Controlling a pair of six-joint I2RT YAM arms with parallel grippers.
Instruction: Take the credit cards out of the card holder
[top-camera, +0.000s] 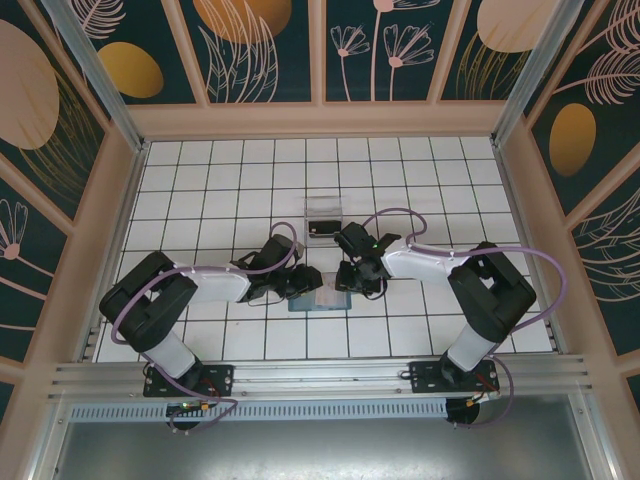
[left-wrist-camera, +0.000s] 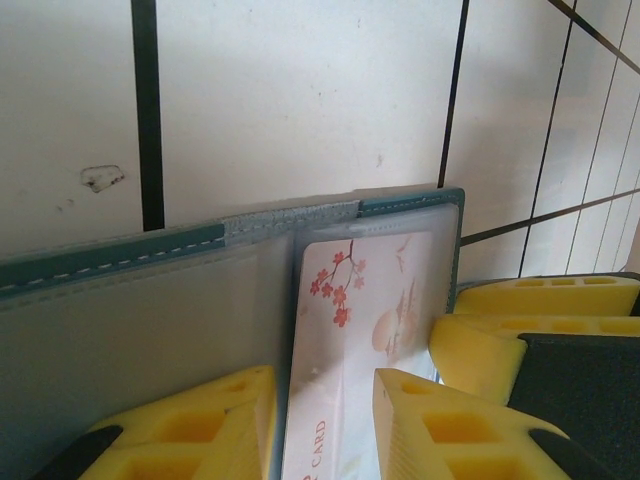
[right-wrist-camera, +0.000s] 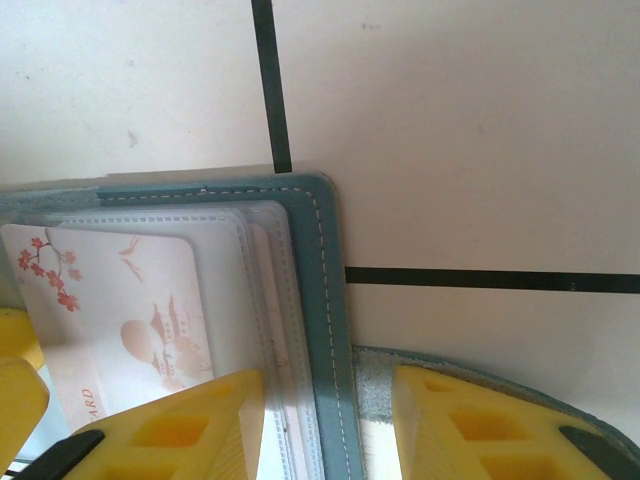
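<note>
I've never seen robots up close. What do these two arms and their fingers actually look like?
The left arm and right arm each have chunky black joints joined by smooth white links, on a black base. A thin purple cable loops loosely along each. The left arm's fingers and right arm's fingers are bright yellow wedge-shaped blocks with square hollow pockets and black mounts.

Teal bifold card holder (top-camera: 318, 300) lay open, flat on tiled table (top-camera: 200, 190), near centre. Pale card (left-wrist-camera: 360, 330) w/ red blossom print sat in clear pocket.
</note>
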